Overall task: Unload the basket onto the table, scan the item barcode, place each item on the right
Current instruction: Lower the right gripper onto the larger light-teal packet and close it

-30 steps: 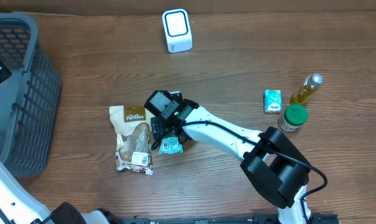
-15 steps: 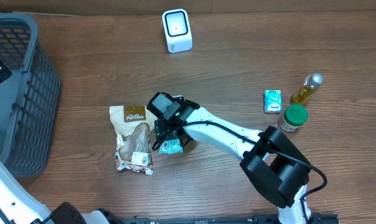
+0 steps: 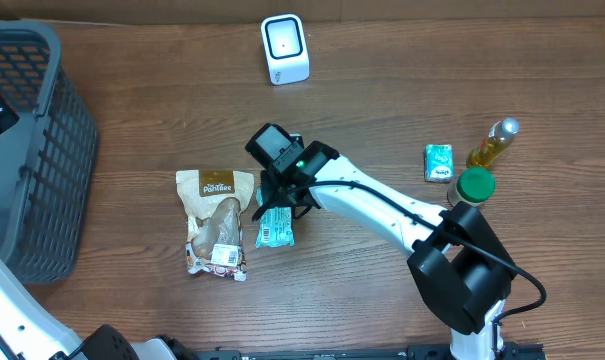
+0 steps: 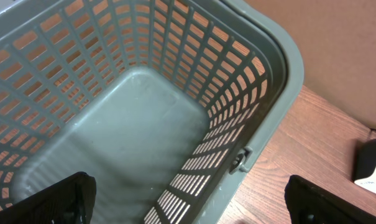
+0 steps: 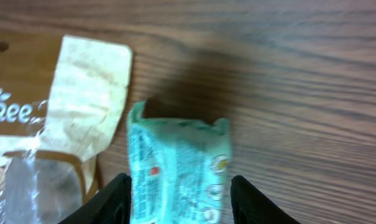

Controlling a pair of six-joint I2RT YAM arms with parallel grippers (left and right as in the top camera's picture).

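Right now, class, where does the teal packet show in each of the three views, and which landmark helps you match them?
Overhead: the teal packet lies near the centre, just right of the snack bag.
Left wrist: not in it; this view looks into the basket.
Right wrist: the teal packet sits low centre, running off the bottom edge.
Landmark: the snack bag, at the packet's left in the overhead and right wrist views.

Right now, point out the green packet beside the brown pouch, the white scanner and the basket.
green packet (image 5: 175, 162), right wrist view, middle of its wrapper.
white scanner (image 3: 284, 48), overhead view, its front face.
basket (image 3: 42, 150), overhead view, its mesh side wall.
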